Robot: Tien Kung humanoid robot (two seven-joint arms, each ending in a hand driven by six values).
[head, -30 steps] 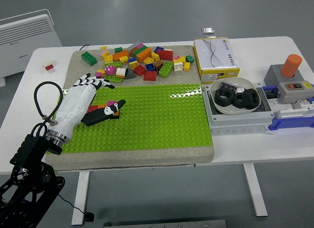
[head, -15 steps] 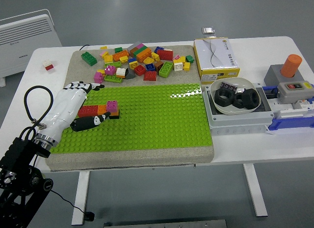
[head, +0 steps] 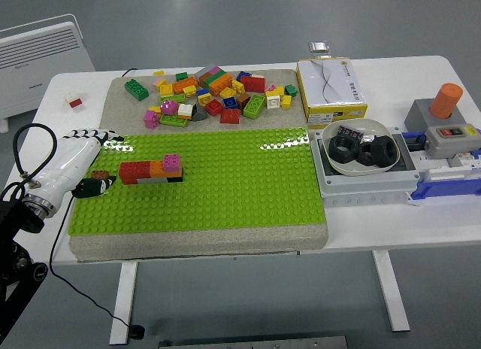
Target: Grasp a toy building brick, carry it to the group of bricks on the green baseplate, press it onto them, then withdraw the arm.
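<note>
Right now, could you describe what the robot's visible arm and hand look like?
The left hand has a glossy white shell and black-and-white fingers, with a silver wrist ring. A black cable loops above the black, jointed arm.

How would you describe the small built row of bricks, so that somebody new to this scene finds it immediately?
Start at the large green baseplate covering the table's middle. On its left part, apart from the loose brick pile behind the plate, stands the built row of bricks. It is the only row pressed onto the plate: red and orange bricks joined in a line, with one pink brick on top.
</note>
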